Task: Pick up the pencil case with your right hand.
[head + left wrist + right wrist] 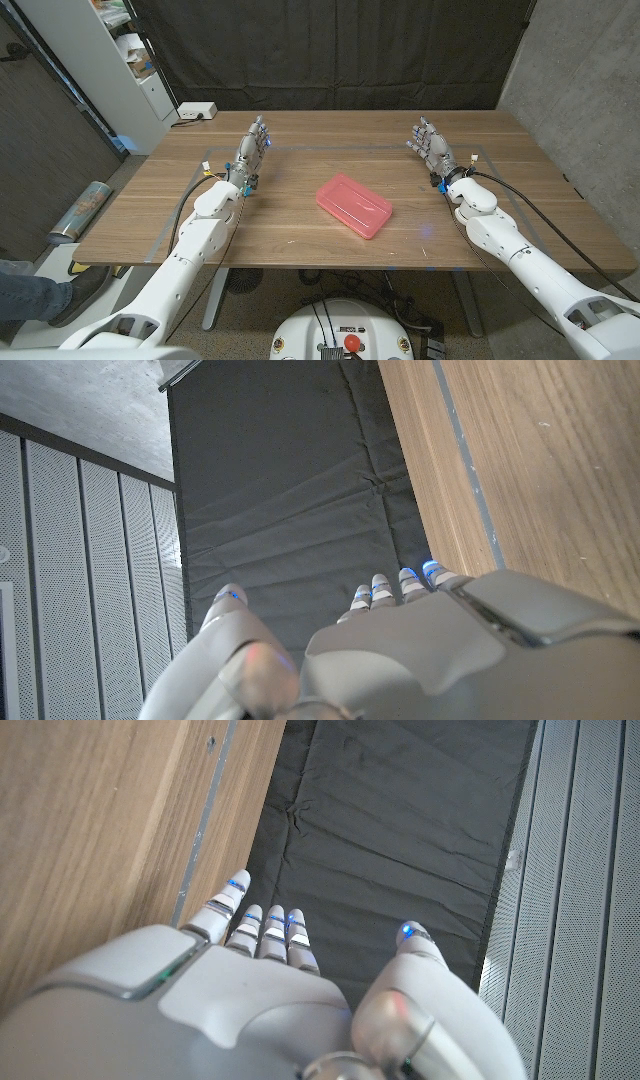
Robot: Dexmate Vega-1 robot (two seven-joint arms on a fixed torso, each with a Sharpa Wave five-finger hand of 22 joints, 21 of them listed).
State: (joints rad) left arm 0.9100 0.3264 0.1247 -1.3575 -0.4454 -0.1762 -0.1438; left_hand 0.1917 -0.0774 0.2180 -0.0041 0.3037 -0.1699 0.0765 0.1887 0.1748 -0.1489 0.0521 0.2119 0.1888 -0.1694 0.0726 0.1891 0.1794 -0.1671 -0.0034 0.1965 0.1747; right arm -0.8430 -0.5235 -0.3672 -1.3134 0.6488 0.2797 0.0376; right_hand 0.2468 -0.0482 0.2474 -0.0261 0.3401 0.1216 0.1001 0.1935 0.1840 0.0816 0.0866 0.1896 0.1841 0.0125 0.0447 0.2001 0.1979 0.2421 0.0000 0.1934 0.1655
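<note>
Pink translucent plastic: the pencil case lies flat mid-tabletop, skewed, well apart from both hands. We judge it light, rigid and somewhat slick, with rounded corners. We would span its short width, thumb opposing fingers. Right hand stands far right, fingers apart, empty; left hand likewise, far left.

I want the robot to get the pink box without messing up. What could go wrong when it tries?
The right hand is open and well away from the pencil case, so it must travel toward the table's middle; a poorly aimed reach might shove the case instead of gripping it.

The case looks smooth and lies flat and slanted on the table. The fingers may struggle to get under its low edge, and it could slip out.

The left hand is far off, so a bump seems unlikely.
</note>
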